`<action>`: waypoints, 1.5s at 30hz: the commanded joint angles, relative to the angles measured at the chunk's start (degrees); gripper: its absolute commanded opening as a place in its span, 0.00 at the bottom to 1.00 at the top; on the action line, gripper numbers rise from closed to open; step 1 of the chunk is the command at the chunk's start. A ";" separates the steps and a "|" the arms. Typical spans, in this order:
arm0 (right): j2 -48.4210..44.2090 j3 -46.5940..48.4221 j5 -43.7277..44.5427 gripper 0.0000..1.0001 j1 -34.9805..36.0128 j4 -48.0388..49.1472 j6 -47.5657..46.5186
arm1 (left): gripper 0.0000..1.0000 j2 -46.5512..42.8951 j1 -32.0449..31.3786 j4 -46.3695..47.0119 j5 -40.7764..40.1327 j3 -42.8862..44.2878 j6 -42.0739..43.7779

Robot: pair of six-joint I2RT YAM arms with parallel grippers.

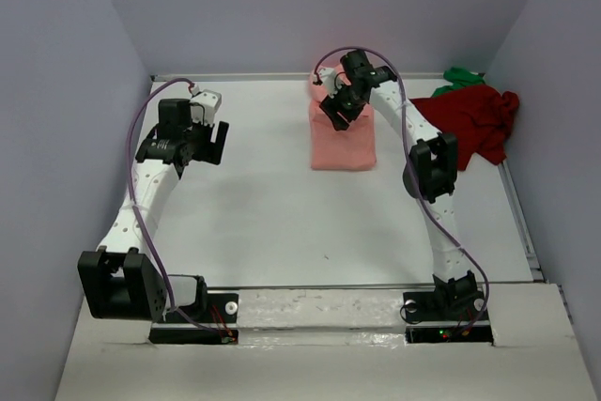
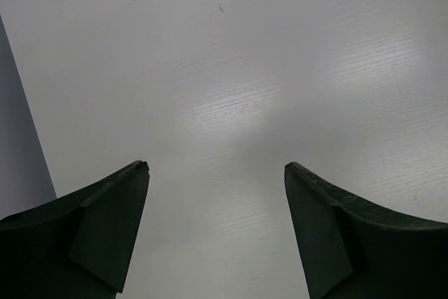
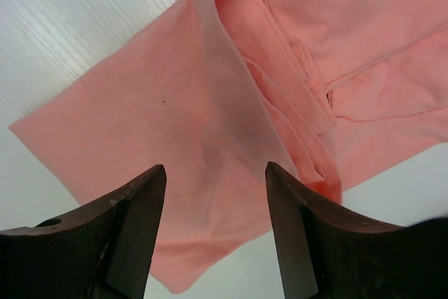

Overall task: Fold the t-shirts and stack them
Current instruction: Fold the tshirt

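Shirts, three by my count: salmon-pink t-shirt [image 1: 343, 146] partly folded near the desk's [image 1: 263, 223] far edge, dark red t-shirt [image 1: 479, 119] and green t-shirt [image 1: 462, 75] crumpled at its far right corner. My right claw [image 3: 215, 167] hovers spread above the pink one, and my left claw [image 2: 217, 166] gapes over bare desk.

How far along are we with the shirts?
Begun: the pink shirt lies partly folded at the far middle. In hand: nothing; the right gripper hangs open over it, and the left gripper is open over the table. Left: the red shirt and green shirt lie crumpled at the far right, unfolded and unstacked.
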 commanded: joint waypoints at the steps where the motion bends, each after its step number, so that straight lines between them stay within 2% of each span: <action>1: -0.99 0.27 -0.78 0.65 0.28 4.12 -0.67 | 0.89 0.57 0.41 1.15 -0.47 0.75 0.02; 6: 0.32 -2.53 0.01 0.65 0.28 7.72 -0.40 | 0.89 0.31 0.58 0.89 -0.64 0.22 0.01; 18: 7.00 -0.17 2.91 0.66 0.28 11.42 0.65 | 0.89 -1.19 2.08 1.06 -0.29 -2.50 -0.07; 27: 7.10 -1.31 4.93 0.67 0.28 13.53 0.74 | 0.89 -2.86 3.57 1.77 1.11 -4.44 -0.25; 35: -0.29 -3.77 6.51 0.72 0.28 15.11 0.21 | 0.89 -4.00 5.33 1.68 2.43 -4.09 -0.51; 40: -7.92 -5.96 7.30 0.73 0.28 15.46 -0.49 | 0.89 -5.40 5.42 1.94 3.49 -4.09 -0.51; 45: -14.86 -12.09 9.76 0.74 0.28 16.42 -1.02 | 0.89 -6.72 5.50 2.20 4.89 -4.70 -0.69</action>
